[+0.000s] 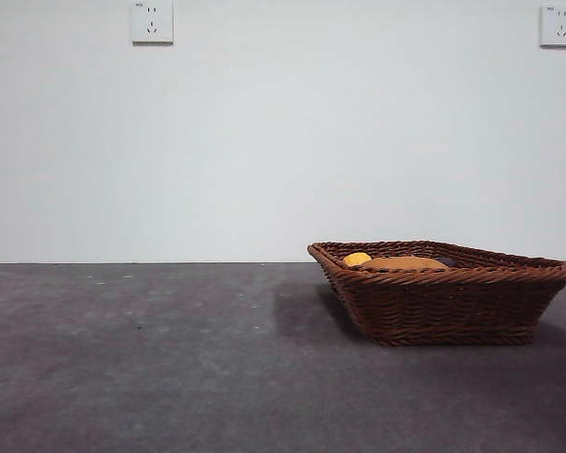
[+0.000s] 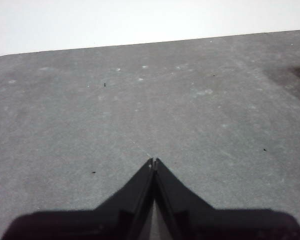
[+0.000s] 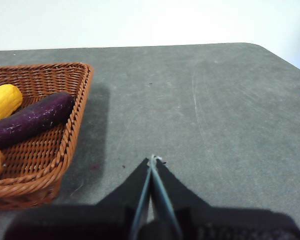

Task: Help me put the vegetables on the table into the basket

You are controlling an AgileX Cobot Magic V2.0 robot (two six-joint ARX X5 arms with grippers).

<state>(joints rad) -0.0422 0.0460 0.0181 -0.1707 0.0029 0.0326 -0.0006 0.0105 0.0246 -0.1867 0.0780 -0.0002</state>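
Left hand (image 2: 153,161) first: black jaws pressed together, holding nothing, parked over bare dark grey speckled table (image 2: 140,115). Across to the right of the front view sits the shallow reddish-brown woven wicker basket (image 1: 443,307), and the vegetables are all in it: small yellow lumpy oval (image 1: 357,258), large orange-brown potato-like oval (image 1: 403,263), and, in the right wrist view, the long dark purple piece (image 3: 31,119) lying against the yellow one. Right hand (image 3: 152,160) is closed too, empty, over table beside the basket. Looks finished. Those pieces seem light, firm, smooth-skinned; I'd grip across the middle.
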